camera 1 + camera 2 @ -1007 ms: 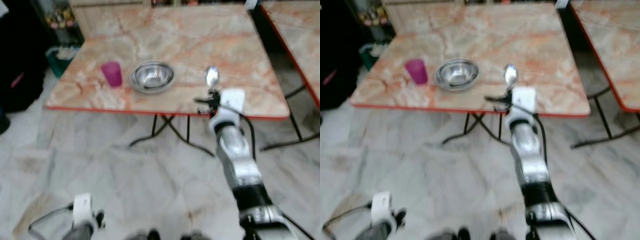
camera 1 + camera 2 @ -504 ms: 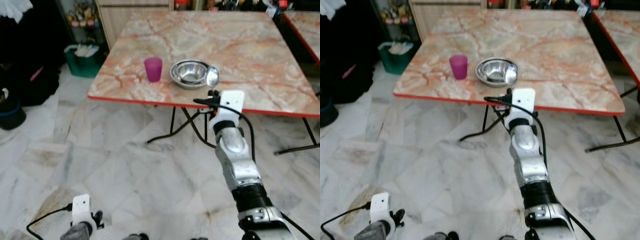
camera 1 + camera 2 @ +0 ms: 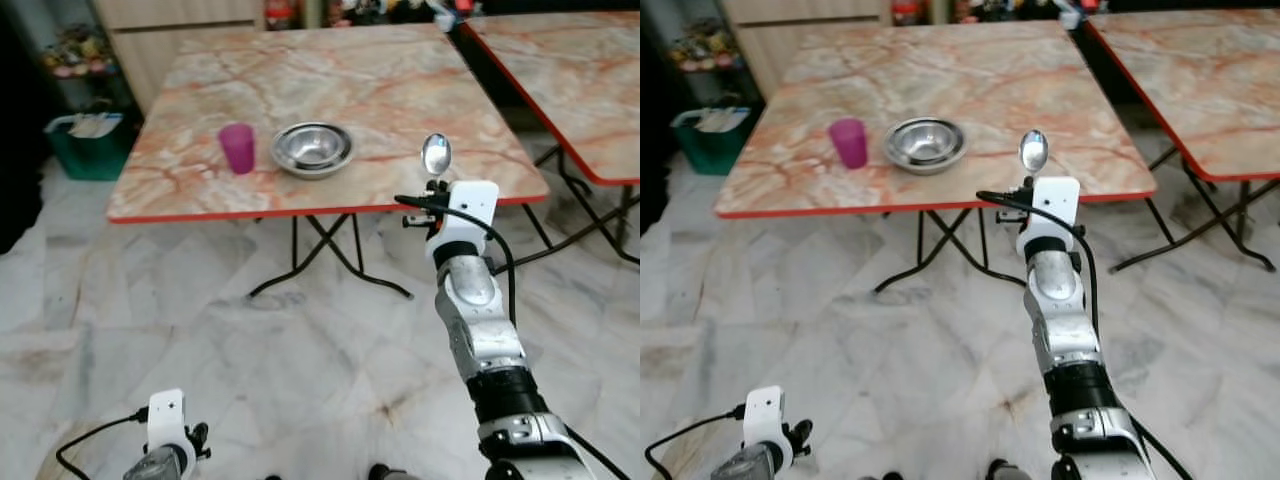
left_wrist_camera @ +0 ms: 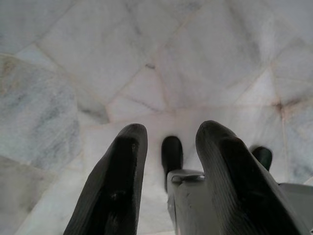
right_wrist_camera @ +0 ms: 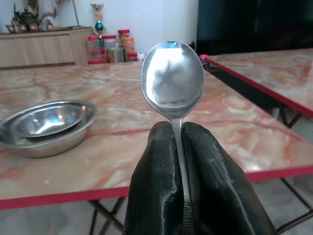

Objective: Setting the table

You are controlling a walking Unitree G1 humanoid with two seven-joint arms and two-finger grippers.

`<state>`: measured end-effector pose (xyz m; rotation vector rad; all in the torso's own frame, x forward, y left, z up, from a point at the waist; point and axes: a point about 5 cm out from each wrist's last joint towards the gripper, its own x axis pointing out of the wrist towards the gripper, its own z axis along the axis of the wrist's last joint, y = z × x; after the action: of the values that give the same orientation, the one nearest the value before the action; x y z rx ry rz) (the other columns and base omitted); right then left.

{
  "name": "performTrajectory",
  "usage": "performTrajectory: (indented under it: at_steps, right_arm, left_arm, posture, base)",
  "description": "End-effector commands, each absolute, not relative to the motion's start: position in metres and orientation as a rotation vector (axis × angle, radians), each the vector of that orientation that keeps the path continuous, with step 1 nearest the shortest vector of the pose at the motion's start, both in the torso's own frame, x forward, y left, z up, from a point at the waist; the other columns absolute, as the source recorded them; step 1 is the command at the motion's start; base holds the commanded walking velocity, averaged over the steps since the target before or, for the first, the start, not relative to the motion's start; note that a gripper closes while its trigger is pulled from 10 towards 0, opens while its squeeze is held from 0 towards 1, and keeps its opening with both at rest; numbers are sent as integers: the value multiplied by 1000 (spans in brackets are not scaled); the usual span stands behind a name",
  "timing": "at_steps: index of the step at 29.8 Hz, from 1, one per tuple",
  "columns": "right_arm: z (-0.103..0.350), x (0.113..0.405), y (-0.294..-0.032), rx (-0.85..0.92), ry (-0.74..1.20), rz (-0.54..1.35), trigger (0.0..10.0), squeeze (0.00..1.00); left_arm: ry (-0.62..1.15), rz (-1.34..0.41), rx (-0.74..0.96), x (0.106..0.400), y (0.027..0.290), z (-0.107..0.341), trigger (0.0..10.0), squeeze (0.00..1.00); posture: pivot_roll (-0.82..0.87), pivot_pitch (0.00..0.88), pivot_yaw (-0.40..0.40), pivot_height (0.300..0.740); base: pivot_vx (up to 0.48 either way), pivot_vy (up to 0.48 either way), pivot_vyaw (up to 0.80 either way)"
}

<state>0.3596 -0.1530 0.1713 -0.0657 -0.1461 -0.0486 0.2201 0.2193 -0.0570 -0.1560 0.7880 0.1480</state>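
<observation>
The whole scene has slid sideways since half a second ago, which is the camera turning, not the things: cup and bowl keep their places on the marble surface (image 3: 330, 70), while the spoon, then seen against the bowl's edge, now shows well to the bowl's right.

The right end effector (image 5: 182, 147) is raised in front of the surface's near red edge, its two black fingers (image 5: 157, 171) pressed together on the handle of the spoon (image 5: 172, 78). The spoon stands upright with its bowl above the fingertips; much of the handle shows, running down between the fingers to its engraved end. In the head views the black fingertips show beside the white wrist block, just below the spoon's bowl (image 3: 435, 154).

On the surface the steel bowl (image 3: 312, 148) sits near the front edge with the pink cup (image 3: 237, 148) just beside it on the robot's left, not touching. It looks like two nested bowls in the right wrist view, though that is hard to settle. A second marble surface (image 3: 560, 70) stands to the right, cut off by the frame.

The left end effector (image 4: 166, 171) hangs low over the marble floor (image 4: 146, 58), fingers apart and holding nothing. Its lower part is cut off.
</observation>
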Motion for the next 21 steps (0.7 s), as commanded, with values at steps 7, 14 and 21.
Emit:
performTrajectory:
  at_steps: [7, 14, 21]
  right_arm:
    - [174, 359, -139, -79, -167, 12, 10000, 0]
    - [174, 359, -138, -104, -169, 15, 10000, 0]
    - [174, 359, -137, -109, -169, 24, 10000, 0]
  left_arm:
    - [826, 159, -142, 210, 223, -62, 10000, 0]
    - [829, 159, -144, 210, 223, -63, 10000, 0]
    - [828, 160, -146, 210, 222, -63, 10000, 0]
  posture:
    - [-12, 159, 41, 740]
    - [-13, 159, 41, 740]
    - [-16, 158, 39, 740]
  base:
    - [391, 0, 0]
    - [436, 0, 0]
    - [439, 0, 0]
